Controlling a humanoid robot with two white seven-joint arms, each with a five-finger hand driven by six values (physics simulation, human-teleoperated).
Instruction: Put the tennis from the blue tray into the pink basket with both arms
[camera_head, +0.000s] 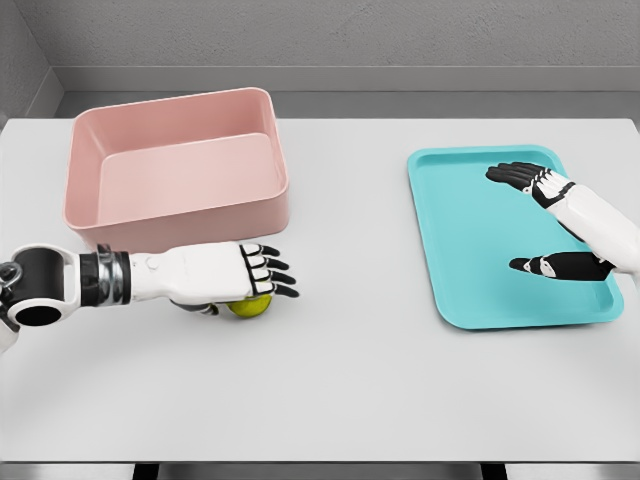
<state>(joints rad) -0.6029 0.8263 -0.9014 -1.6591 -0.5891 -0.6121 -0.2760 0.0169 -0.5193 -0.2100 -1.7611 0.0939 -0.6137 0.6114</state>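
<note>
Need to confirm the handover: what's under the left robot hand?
A yellow-green ball shows beneath the left robot hand, in front of the pink basket. The hand covers its top, so the grip itself cannot be seen.

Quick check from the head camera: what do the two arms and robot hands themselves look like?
Both arms are smooth white shells. The left robot hand has a white back and black segmented fingers, behind a banded grey-and-black wrist and a black joint with a round silver cap. The right robot hand has black fingers and a black band at the wrist. No cables show.

White table (350, 390) — grey wall (350, 35) behind
</note>
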